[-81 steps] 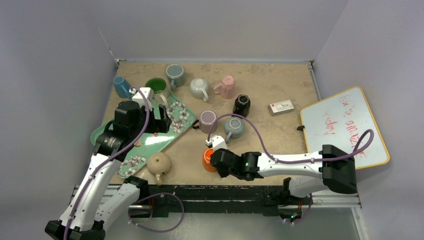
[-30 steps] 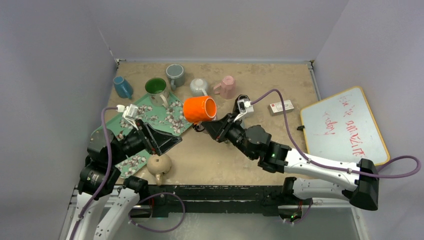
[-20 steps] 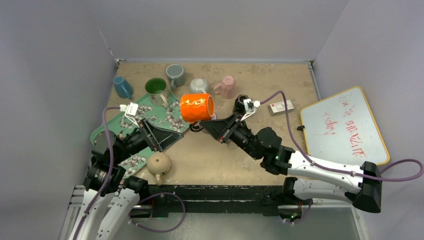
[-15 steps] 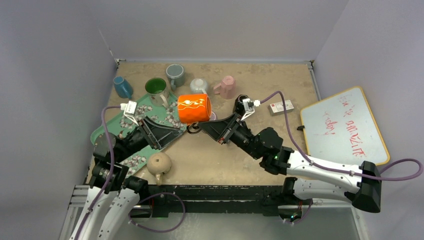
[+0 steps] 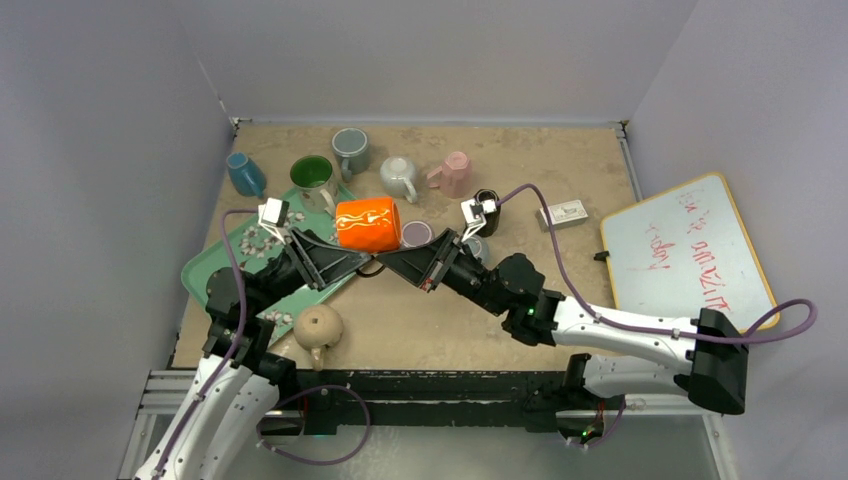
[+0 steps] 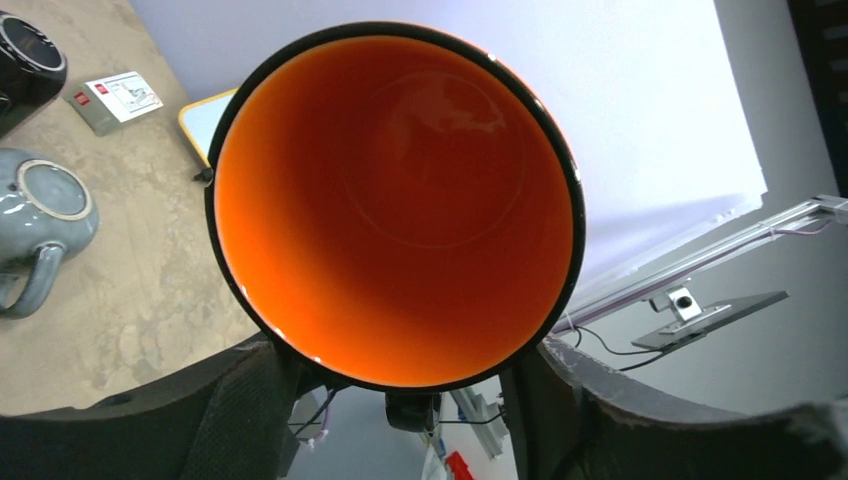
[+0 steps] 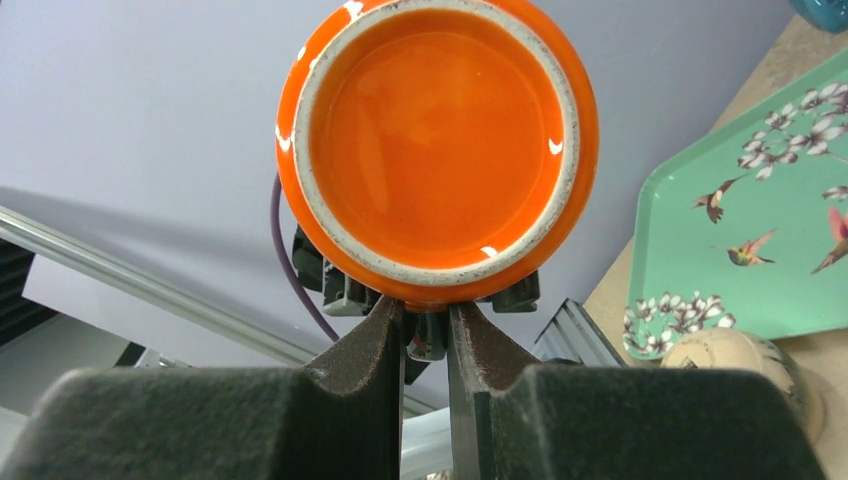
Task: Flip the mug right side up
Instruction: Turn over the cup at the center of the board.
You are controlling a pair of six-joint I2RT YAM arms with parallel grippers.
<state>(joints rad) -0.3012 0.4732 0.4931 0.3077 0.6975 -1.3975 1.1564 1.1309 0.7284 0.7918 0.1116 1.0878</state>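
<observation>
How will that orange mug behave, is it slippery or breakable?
The orange mug looks glossy and glazed, so probably slippery in the right gripper's narrow pinch. It seems rigid ceramic, likely chipping if dropped. Lying sideways, its round body might roll.

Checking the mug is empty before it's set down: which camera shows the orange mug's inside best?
Left wrist: it looks straight into the orange mug, which is empty. Right wrist shows only its base; the top view only its patterned side.
</observation>
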